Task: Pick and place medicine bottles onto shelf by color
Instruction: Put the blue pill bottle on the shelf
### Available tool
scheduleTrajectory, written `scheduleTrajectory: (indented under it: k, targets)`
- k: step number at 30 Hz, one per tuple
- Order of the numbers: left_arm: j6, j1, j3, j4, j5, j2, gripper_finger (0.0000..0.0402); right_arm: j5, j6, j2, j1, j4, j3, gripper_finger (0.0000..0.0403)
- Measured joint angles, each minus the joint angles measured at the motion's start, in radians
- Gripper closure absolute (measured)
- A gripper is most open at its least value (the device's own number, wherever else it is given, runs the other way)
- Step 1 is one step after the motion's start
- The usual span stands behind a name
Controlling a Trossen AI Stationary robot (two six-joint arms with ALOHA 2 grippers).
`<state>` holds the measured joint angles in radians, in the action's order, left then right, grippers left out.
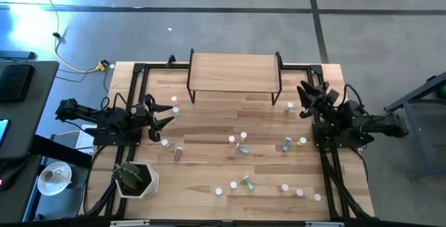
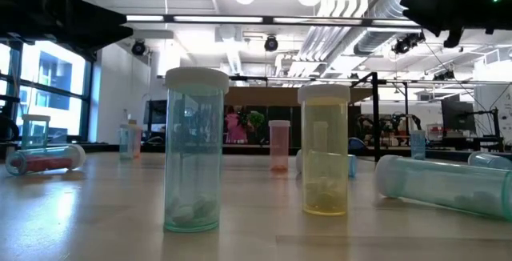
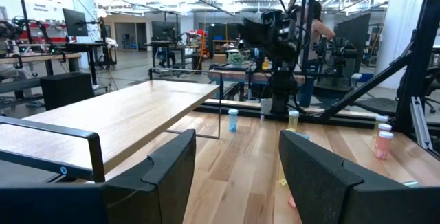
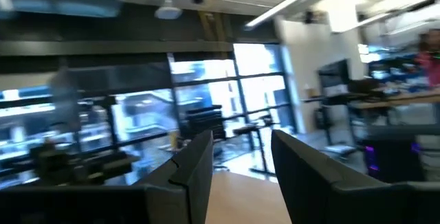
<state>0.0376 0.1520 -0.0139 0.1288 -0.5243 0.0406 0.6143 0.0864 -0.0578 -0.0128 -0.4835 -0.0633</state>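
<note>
The medicine bottles [image 1: 242, 148] are lying scattered over the worktop [image 1: 209, 178], none of them sitting on the shelf [image 1: 233, 72]. The shelf is standing at the far middle edge of the worktop, its light board bare on thin black legs. A loose cluster of bottles is lying in front of the shelf toward the middle of the worktop, another row is sitting further out near the worktop's front edge, and two bottles are standing just off the left front corner of the shelf and a single one just off the right. In the low view a teal bottle [image 2: 193, 150] and a yellow bottle [image 2: 326, 150] are standing upright side by side with a gap between them, a pink bottle [image 2: 278, 146] is standing further back between them, and a pale green bottle [image 2: 444, 184] is lying on its side beside the yellow one.

The left claw [image 1: 159, 118] is hovering to the left of the shelf, its fingers [image 3: 165, 176] standing apart and gripping nothing. The right claw [image 1: 311, 96] is hanging just off the shelf's right end, raised above the worktop, its fingers [image 4: 196, 165] parted and holding nothing.

A potted plant [image 1: 134, 178] is sitting at the worktop's front left corner, well away from the shelf.
</note>
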Motion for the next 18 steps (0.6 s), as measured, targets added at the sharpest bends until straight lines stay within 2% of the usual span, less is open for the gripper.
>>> scheduleTrajectory:
  k: [3, 6, 10, 14, 18]
  targets:
    - [0.000, 0.000, 0.000, 0.000, 0.000, 0.000, 0.0202, 0.007, -0.002, -0.001, 0.000, 0.059, -0.057, 0.0263]
    - [-0.006, 0.000, 0.000, 0.000, -0.001, 0.000, 0.0202, 0.022, -0.002, -0.002, 0.000, 0.192, -0.135, 0.0263]
    - [-0.061, 0.000, 0.000, 0.000, 0.005, 0.000, 0.0202, 0.125, -0.047, -0.010, 0.000, 0.382, -0.240, 0.0263]
    - [-0.085, 0.000, 0.000, 0.000, 0.015, 0.000, 0.0202, 0.208, -0.172, -0.052, 0.000, 0.612, -0.342, 0.0263]
    - [-0.080, 0.000, 0.000, 0.000, 0.016, 0.000, 0.0202, 0.223, -0.350, -0.127, 0.000, 0.842, -0.431, 0.0263]
